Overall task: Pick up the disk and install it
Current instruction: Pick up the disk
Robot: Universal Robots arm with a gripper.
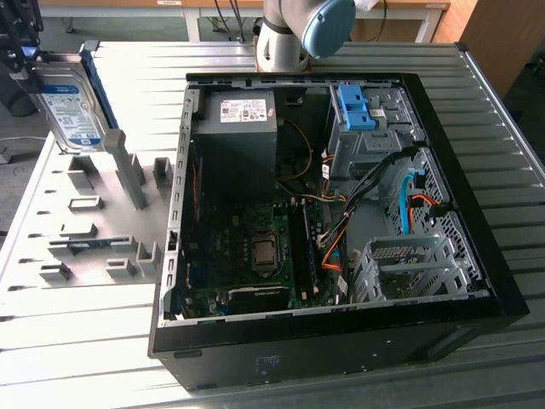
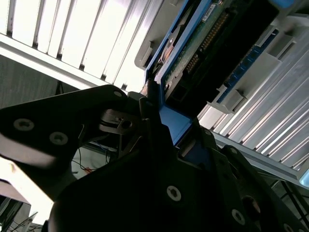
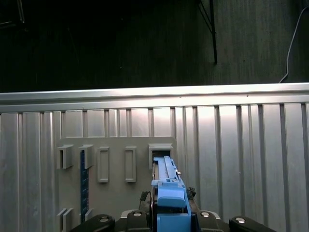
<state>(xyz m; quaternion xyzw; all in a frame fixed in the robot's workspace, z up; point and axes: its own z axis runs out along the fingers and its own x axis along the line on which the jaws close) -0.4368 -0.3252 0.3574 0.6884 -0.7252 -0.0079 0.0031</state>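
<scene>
Disk [image 1: 72, 106] is held upright, clamped along its blue-railed edges by the claw [image 3: 167, 205], whose jaws are closed on it. It is positioned over the grey slotted rack [image 1: 94, 230], to the exterior view's left of the open computer case [image 1: 477, 256].

1. Exterior view: bright, even light from above. The ribbed table [image 1: 85, 358] shines pale and is close to washed out at the exterior view's left.
2. Inside the computer case [image 1: 477, 281] it is dim. Its walls throw shade over the board [image 1: 255, 256].
3. Second wrist view: the table ribs are blown to white glare. My gripper [image 2: 174, 123] reads as a near-black silhouette against them.
4. First wrist view: the floor [image 3: 120, 43] beyond the table is dark. A hard bright strip runs along the table's far edge. The disk [image 3: 169, 193] is evenly lit, its blue clean.
</scene>
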